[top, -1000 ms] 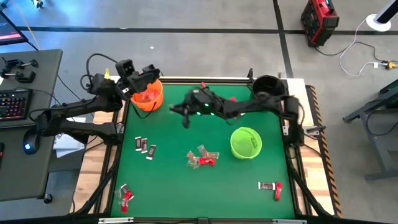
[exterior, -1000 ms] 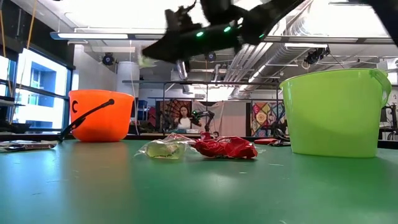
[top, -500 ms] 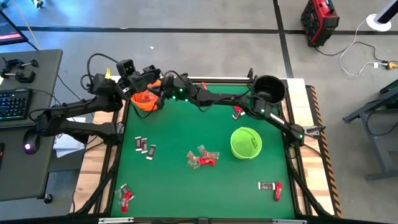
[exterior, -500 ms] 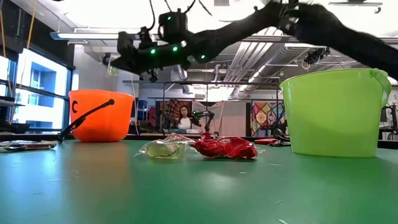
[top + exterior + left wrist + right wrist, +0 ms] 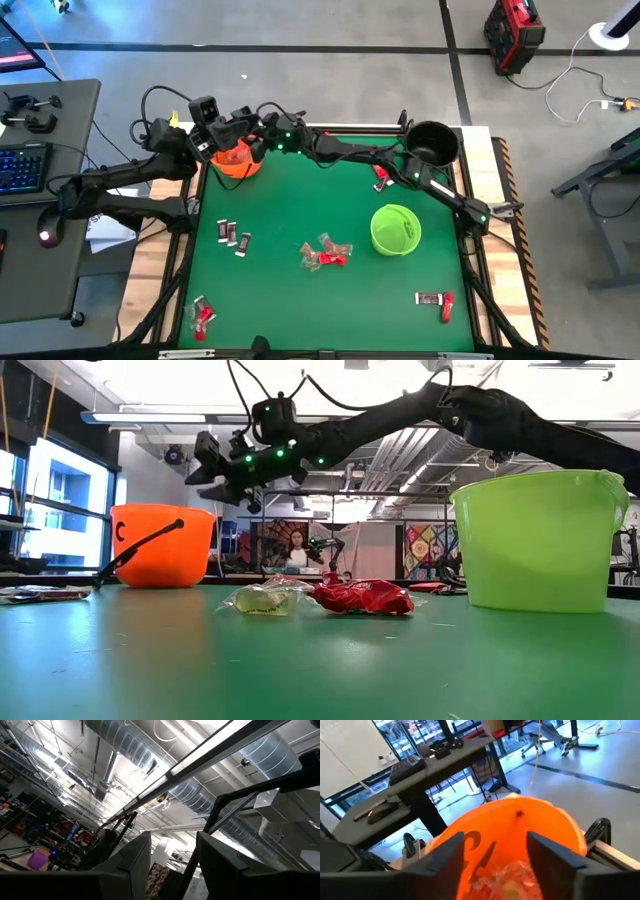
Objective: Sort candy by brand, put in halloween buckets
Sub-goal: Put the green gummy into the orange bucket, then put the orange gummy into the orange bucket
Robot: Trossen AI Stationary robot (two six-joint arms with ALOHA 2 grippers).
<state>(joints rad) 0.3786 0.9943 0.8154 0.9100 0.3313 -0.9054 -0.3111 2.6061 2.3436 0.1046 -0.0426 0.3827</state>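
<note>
While the right tool hung with fingers parted, holding nothing, directly above the orange bucket at the bench's far-left corner, red candy lay inside it straight below; left tool waited alongside, fingers apart.

Orange bucket partly under arms

One camera looked straight down on my whole table; another sat at tabletop height, facing level into the room. My right wrist camera peered closely into the orange bucket, also seen overhead and low; my left faced the ceiling.
</note>
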